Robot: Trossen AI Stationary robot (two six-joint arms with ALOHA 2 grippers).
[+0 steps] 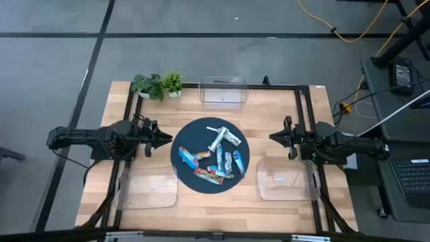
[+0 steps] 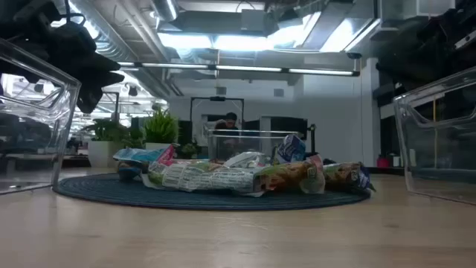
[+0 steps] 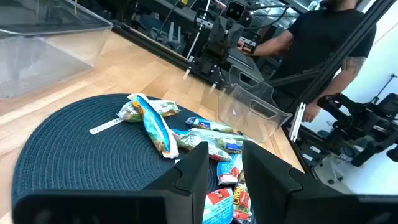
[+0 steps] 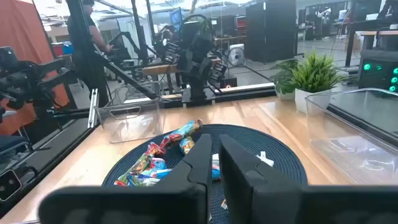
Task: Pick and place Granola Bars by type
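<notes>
A wooden table [image 1: 269, 208] is seen from straight above, with a round dark blue mat [image 1: 191, 138] at its centre. The left arm reaches in from the left edge, stretched level above the table, and its pincer [image 1: 160, 139] stops just short of the mat's left rim, tips pointing right toward the mat. The right arm mirrors it from the right edge, and its pincer [image 1: 275, 137] points left, a little farther from the mat's right rim. In each wrist view the two dark fingers stand slightly apart with a narrow gap between them, and neither pincer has hold of anything.

The granola bars [image 1: 215, 161] lie in a loose heap on the mat, between the two pincers and touched by neither. Most of the heap sits on the near half of the mat, nearer the right pincer's side, with silver-white bars toward the far side and blue and red-orange ones toward the near side. A thin white strip [image 1: 211, 129] lies on the mat just beyond the heap.

Three clear plastic bins stand around the mat: one at the far edge [image 1: 222, 91], one at the near left [image 1: 146, 190] and one at the near right [image 1: 285, 180]. Two small potted plants [image 1: 158, 85] stand at the far left corner. A person in dark clothes [image 3: 323, 37] stands beyond the table.
</notes>
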